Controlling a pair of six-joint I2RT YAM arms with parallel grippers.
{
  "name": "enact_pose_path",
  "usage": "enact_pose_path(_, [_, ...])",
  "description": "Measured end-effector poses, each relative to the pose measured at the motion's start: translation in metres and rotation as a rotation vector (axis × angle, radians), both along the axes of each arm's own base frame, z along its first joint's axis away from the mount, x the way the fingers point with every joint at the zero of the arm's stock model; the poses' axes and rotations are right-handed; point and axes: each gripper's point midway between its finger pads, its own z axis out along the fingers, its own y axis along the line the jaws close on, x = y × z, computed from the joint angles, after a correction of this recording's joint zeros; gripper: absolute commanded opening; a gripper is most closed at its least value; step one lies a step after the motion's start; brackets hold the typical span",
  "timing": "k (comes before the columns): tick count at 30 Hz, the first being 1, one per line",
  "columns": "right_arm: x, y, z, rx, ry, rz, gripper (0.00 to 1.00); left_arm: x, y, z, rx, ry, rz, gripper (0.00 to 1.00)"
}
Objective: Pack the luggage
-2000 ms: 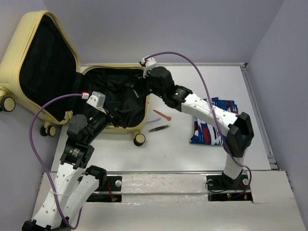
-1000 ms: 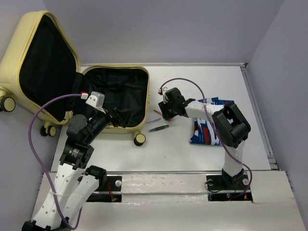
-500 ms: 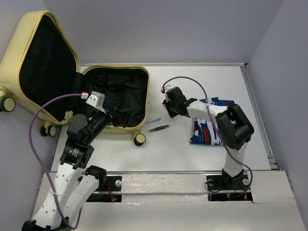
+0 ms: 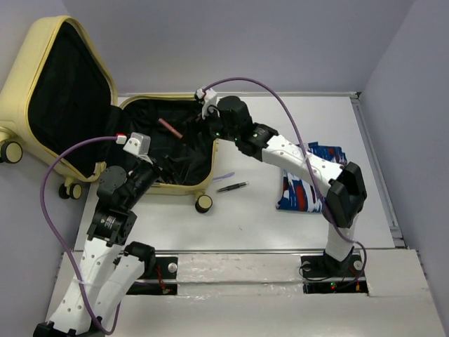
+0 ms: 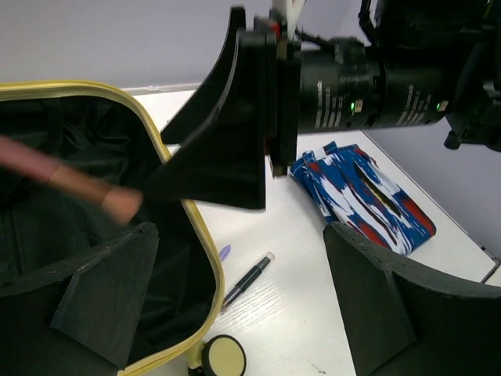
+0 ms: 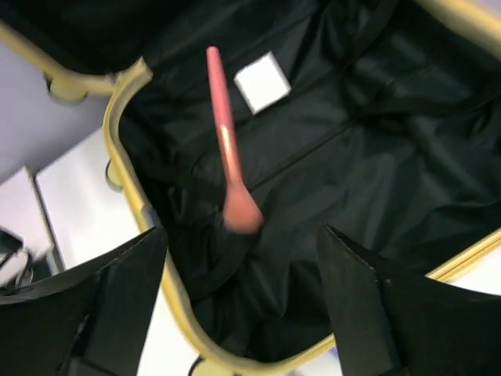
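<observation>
The slim pink brush [image 4: 170, 128] shows blurred and loose over the black lining of the pale-yellow hard-shell suitcase [image 4: 70, 105], which lies open at the left of the white counter [image 4: 266, 225], lid leaning back. If it is dropping, it may bounce toward the rim or hit the left claw [image 5: 239, 235], which hangs at the near rim with its fingers spread and nothing between them. The right arm stretches left over the suitcase's right rim, and its claw [image 6: 243, 235] is wide apart and empty above the brush. Pulled back low, it could snag the yellow edge. A black pen [image 4: 232, 187] and a folded blue, white and red cloth [image 4: 309, 179] lie unpacked.
</observation>
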Motion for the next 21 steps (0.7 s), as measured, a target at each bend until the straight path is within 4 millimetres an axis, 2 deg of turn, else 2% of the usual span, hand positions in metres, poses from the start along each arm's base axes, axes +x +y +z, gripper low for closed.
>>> enact_pose_path(2, [-0.012,0.006,-0.011,-0.022,0.018,0.028,0.77,0.000,0.000,0.000,0.000,0.001,0.000,0.99])
enact_pose_path(4, [-0.018,-0.003,-0.038,-0.066,0.039,0.030,0.70,0.000,0.000,0.000,0.000,0.001,0.000,0.99])
enact_pose_path(7, [-0.031,-0.051,-0.105,-0.197,0.138,-0.004,0.62,0.000,0.000,0.000,0.000,0.002,-0.002,0.99])
enact_pose_path(10, [-0.051,-0.104,-0.172,-0.331,0.244,-0.038,0.61,-0.001,-0.001,0.000,0.000,0.001,-0.005,0.99])
enact_pose_path(11, [-0.056,-0.121,-0.191,-0.370,0.278,-0.049,0.62,-0.001,-0.001,0.000,0.000,0.001,-0.006,0.99])
enact_pose_path(13, [-0.068,-0.142,-0.218,-0.432,0.326,-0.047,0.66,-0.001,-0.001,0.000,0.000,0.001,-0.007,0.99])
enact_pose_path(14, [-0.075,-0.148,-0.228,-0.458,0.342,-0.033,0.72,-0.001,-0.001,0.000,0.000,0.001,-0.007,0.99])
enact_pose_path(16, [-0.083,-0.150,-0.235,-0.483,0.345,-0.001,0.78,-0.001,-0.001,0.000,0.000,0.001,-0.007,0.99])
enact_pose_path(21, [-0.077,-0.143,-0.234,-0.491,0.297,0.041,0.81,-0.001,-0.001,0.000,0.000,0.000,-0.007,0.99])
